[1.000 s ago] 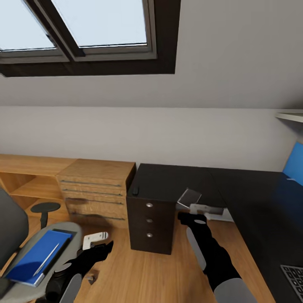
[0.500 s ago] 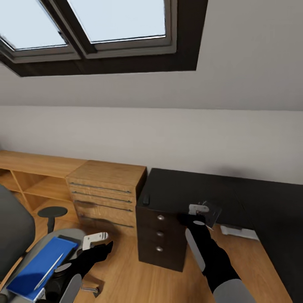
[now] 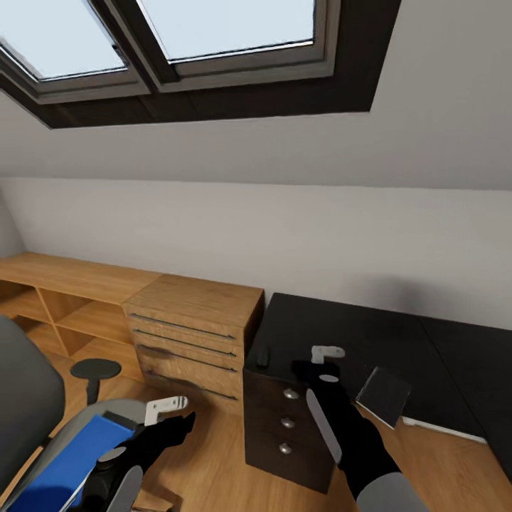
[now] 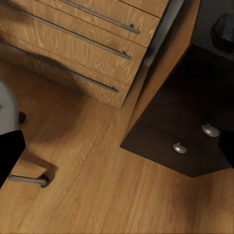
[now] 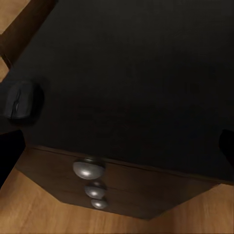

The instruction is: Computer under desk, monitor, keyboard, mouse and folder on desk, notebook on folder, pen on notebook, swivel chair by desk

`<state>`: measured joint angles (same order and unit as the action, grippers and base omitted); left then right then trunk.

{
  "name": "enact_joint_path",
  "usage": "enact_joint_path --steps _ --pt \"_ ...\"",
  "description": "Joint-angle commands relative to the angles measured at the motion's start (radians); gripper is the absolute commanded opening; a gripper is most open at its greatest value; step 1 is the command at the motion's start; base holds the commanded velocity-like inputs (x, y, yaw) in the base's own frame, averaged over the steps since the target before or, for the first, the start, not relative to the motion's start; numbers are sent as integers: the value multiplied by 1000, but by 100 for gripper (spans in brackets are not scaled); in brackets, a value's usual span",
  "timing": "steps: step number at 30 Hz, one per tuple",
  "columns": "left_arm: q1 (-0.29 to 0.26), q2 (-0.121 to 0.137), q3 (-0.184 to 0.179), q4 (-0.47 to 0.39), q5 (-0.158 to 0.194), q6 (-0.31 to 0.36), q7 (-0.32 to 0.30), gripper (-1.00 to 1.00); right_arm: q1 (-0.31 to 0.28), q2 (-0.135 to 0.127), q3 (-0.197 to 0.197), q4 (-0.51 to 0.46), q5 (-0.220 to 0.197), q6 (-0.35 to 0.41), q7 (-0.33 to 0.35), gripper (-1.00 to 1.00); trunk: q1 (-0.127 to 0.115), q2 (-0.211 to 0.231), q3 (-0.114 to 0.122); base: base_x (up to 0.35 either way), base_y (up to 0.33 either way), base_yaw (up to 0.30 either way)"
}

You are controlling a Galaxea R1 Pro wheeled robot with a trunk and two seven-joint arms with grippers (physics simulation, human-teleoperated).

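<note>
The right gripper [image 3: 321,353] hangs above the desk [image 3: 370,334], whether gripping I cannot tell, with the mouse [image 5: 20,100] on the desk's corner just beside it and the grey notebook [image 3: 384,396] just off its other side. The left gripper [image 3: 167,407], jaws apparently apart and empty, sits beside the swivel chair [image 3: 28,398], where the folder [image 3: 67,462] waits unmoved; most of the task looks undone, and the desk's three drawers [image 3: 287,421] are shut, contents hidden.

A light wooden drawer chest [image 3: 193,328] sits at seven o'clock of centre, low open shelving [image 3: 50,299] beyond it; a dark-framed skylight [image 3: 178,50] spans eleven o'clock.
</note>
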<state>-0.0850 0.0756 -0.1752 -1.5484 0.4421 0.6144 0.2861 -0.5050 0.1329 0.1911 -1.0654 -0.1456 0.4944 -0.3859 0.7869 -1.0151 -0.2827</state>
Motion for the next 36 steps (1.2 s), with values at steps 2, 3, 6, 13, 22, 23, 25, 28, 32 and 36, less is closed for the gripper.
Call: enact_joint_path --steps 2,3,6,13,22,23,25,28,32,36 --pt "-1 1 -3 -1 10 2 10 100 0 0 6 -1 -11 2 -10 100 0 -1 -1 107 0 5" --pt "-1 1 -4 -1 10 2 10 100 2 0 10 -1 -11 2 -10 100 0 -1 -1 84 0 2" --pt "-1 1 -4 -1 10 2 10 100 4 0 13 -1 -10 1 -10 100 0 -1 -1 174 0 1" --pt "-1 0 -8 -1 9 2 10 100 6 1 20 3 -11 1 -10 100 0 -1 -1 284 0 143" --pt "-1 1 -63 0 12 -1 118 100 7 1 22 12 -11 1 -9 100 0 -1 -1 227 0 92" --pt "-1 1 -63 0 12 -1 120 100 7 1 22 12 -11 1 -9 100 0 -1 -1 38 0 5" --pt "-1 1 -64 0 12 -1 124 100 7 1 22 13 -11 1 -9 100 0 -1 -1 25 0 3" --pt "-1 1 -64 1 12 -1 127 100 7 1 22 15 -11 1 -8 100 0 -1 -1 35 0 1" --pt "-1 1 -64 1 12 -1 128 100 7 1 22 18 -11 1 -8 100 0 -1 -1 292 0 57" --pt "-1 1 -64 1 12 -1 128 100 7 1 23 28 -11 1 -8 100 0 -1 -1 312 0 171"
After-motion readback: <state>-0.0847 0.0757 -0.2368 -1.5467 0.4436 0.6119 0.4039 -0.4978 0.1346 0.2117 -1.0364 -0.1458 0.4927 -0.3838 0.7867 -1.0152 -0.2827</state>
